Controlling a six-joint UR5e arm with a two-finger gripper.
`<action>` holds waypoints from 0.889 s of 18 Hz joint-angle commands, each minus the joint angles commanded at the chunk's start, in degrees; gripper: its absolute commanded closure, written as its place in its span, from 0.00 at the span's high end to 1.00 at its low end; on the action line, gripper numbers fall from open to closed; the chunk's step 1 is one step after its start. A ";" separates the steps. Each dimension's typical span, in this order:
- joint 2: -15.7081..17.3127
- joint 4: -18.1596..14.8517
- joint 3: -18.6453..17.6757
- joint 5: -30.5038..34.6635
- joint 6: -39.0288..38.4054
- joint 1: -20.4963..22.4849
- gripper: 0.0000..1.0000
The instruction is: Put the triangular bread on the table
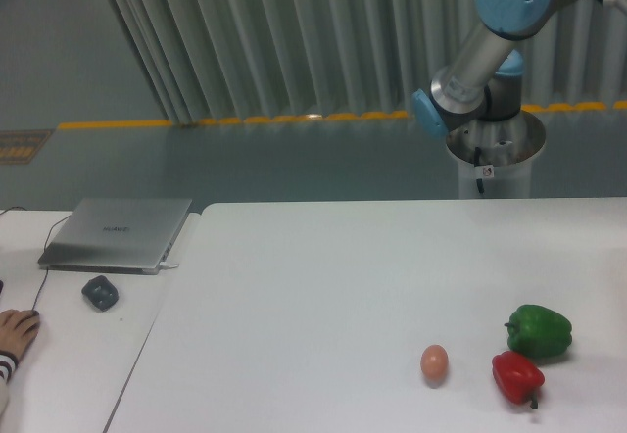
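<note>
White table fills the lower centre and right of the frame. Near its lower right edge, a brown egg, a red pepper and a green pepper are grouped close together. The arm is seen at upper right; its gripper is out of frame, so its opening cannot be told. Triangular bread is not in view. At left, a side desk carries a closed silver laptop and a dark mouse. A grey floor with a yellow line and a ribbed wall panel lie behind.
</note>
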 joint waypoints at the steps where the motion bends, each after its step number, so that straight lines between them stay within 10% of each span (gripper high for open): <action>1: 0.52 -1.13 0.26 -0.26 0.09 0.00 0.16; 5: 2.81 -10.79 2.81 -2.63 0.09 0.00 0.14; 16: 7.82 -21.89 3.52 -12.92 -4.99 -3.32 0.14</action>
